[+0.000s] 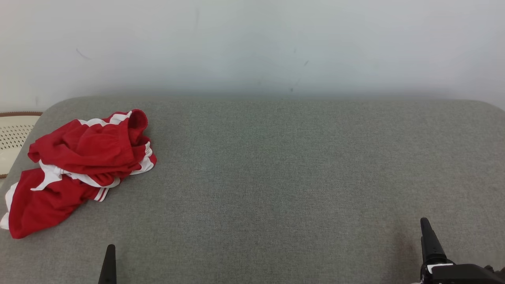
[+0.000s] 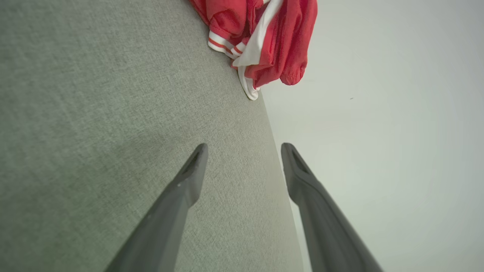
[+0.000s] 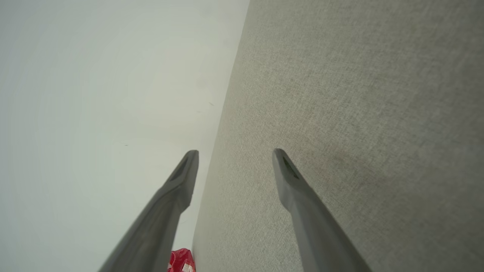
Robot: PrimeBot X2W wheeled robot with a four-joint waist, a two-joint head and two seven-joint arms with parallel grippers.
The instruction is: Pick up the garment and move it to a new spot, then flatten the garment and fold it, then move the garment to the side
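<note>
Nearest first: I'm parking my left gripper (image 2: 244, 149) at the lower left of the head view and my right gripper (image 3: 234, 153) at the lower right. Both have jaws spread wide and are carrying nothing, with fingers pointing up the frame over the grey upholstered surface (image 1: 276, 165). Mid frame that surface is lying bare. The garment (image 1: 79, 157), red with white trim, is sitting crumpled in a heap at the left of the frame, close to the surface's left edge and well apart from both grippers, with the left one nearer. I'm judging the step in hand as the first pick, not yet begun. I'm planning to go in with the left and come down on the high bunched fold at the heap's top, not the flat lower-left flap, so the fingers are pinching layers rather than scraping upholstery. Risk: the heap is lying near the edge, beside a cream perforated thing (image 1: 14, 138), so a sideways shove could slide it off. I'm eyeing the open centre as the drop spot. Farthest back is a plain pale wall (image 1: 252, 39).
</note>
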